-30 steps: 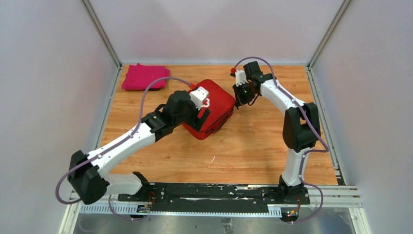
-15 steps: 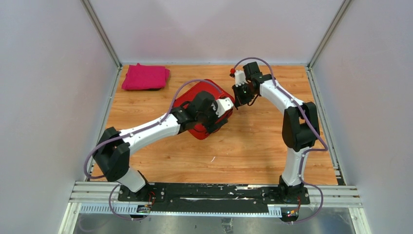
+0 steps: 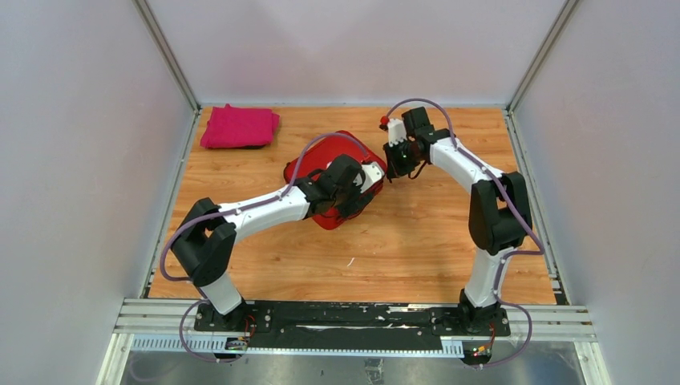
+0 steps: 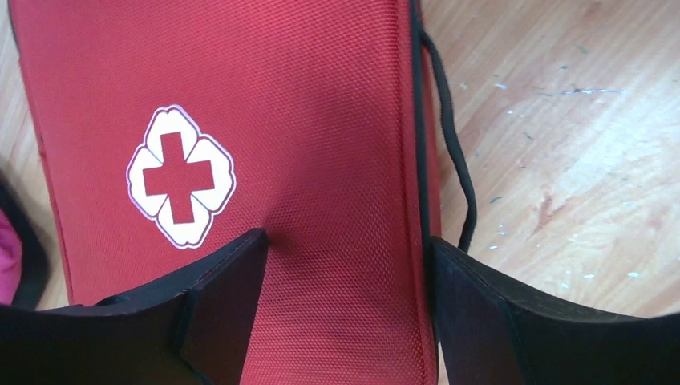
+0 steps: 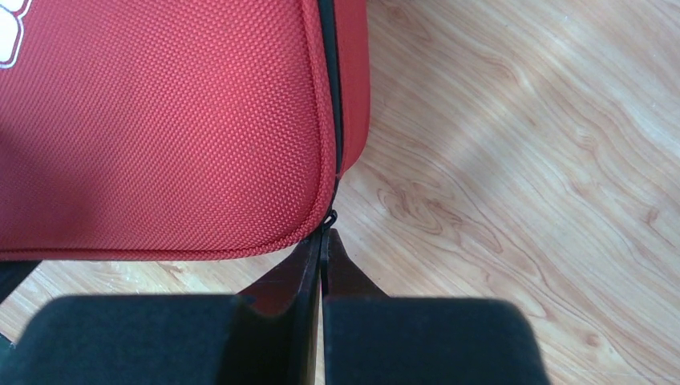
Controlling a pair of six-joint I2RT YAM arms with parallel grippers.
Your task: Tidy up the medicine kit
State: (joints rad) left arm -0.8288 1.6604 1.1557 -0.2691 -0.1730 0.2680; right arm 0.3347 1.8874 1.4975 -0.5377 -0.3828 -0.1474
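Note:
The medicine kit (image 3: 319,152) is a closed red zippered case lying mid-table; its lid (image 4: 321,120) carries a white cross emblem (image 4: 180,176). My left gripper (image 3: 362,192) hangs low over the kit's right part, jaws open and wide (image 4: 346,241). One of its fingers (image 4: 228,297) rests on the lid, the other (image 4: 481,313) stands just off the zippered edge. My right gripper (image 3: 393,171) is at the kit's right corner (image 5: 313,216), shut (image 5: 325,238) on the thin black zipper pull (image 5: 329,218).
A folded pink cloth (image 3: 239,127) lies at the back left corner. A black cord loop (image 4: 453,144) runs along the kit's side on the wooden table (image 3: 417,241). Grey walls enclose the table on three sides.
The left arm has come down over the kit, shifting its gripper a little to the right, and its jaws have narrowed somewhat. The right gripper has stayed at the corner, shut.

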